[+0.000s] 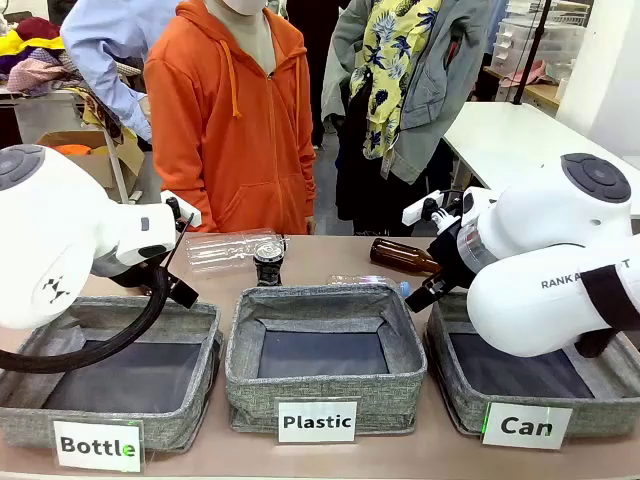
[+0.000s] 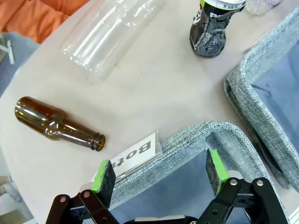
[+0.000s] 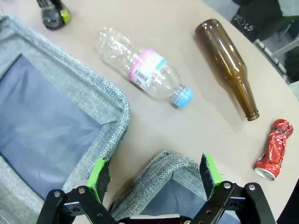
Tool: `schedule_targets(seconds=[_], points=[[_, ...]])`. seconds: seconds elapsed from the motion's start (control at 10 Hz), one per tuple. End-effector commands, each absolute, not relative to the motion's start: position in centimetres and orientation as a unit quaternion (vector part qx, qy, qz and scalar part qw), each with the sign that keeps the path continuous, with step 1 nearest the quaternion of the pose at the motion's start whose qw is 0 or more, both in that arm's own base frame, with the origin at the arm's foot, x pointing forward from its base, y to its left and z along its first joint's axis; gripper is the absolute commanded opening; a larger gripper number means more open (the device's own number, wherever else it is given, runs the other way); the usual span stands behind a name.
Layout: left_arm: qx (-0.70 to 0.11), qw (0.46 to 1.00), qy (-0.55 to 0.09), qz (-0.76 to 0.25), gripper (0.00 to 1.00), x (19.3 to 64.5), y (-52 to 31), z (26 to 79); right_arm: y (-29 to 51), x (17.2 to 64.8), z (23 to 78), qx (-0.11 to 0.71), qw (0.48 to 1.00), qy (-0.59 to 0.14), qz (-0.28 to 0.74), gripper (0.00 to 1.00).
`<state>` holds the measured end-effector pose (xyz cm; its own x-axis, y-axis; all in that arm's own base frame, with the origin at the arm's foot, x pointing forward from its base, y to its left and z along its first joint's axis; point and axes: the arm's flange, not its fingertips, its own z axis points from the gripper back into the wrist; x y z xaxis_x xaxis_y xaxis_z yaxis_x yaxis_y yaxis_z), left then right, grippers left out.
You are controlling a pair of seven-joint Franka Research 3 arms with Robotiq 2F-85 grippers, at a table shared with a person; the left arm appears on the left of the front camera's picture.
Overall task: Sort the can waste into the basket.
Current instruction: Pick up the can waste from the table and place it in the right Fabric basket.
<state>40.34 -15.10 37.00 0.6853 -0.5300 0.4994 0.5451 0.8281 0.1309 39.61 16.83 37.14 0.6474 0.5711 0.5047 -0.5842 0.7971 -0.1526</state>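
Right tool (image 3: 154, 169), jaws apart and empty, hovers over the rim of the basket (image 1: 452, 390). Just past the basket lies the crushed red can (image 3: 275, 149). The black can (image 3: 53, 13) stands well away. Reaching risks clipping the brown bottle (image 3: 226, 65) alongside.

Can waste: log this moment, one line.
crushed shiny red metal can: on table | black printed metal can: standing on table | grey fabric basket labelled Can: cans outside | left fingers: open | right fingers: open
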Motion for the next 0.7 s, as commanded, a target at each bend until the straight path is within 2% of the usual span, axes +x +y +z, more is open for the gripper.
schedule_targets(seconds=[0.0, 0.6], points=[[-0.014, 0.918, -0.268, -0.293, 1.00, 40.34, -15.10, 37.01, 16.84, 39.61, 37.15, 0.012, 0.907, -0.274, 0.318, 1.00], [-0.014, 0.918, -0.268, -0.293, 1.00, 40.34, -15.10, 37.01, 16.84, 39.61, 37.15, 0.012, 0.907, -0.274, 0.318, 1.00]])
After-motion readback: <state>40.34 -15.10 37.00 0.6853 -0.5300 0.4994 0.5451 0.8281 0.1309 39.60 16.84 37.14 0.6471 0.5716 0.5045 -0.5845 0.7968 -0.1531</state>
